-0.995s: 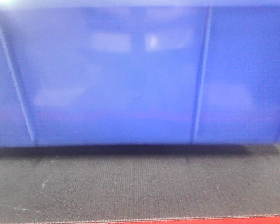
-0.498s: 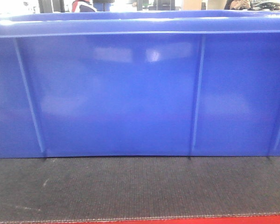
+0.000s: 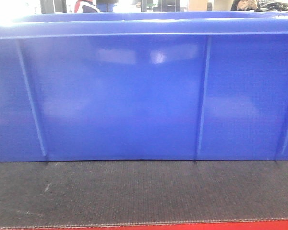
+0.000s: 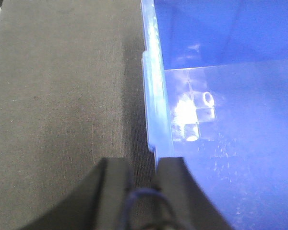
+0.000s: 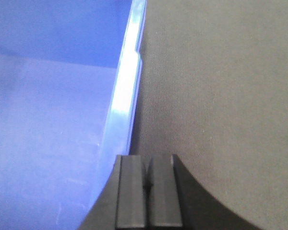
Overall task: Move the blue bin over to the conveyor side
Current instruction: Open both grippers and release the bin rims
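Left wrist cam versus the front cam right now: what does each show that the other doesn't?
Only the left wrist view shows the left gripper, its dark fingers apart at the bin's side rim, the right one in front of it, plus the glossy inside floor with glare. Only the front view shows the outer long wall with slim vertical ribs, the red frame edge and the room behind. Both show the blue bin sitting on the conveyor belt.
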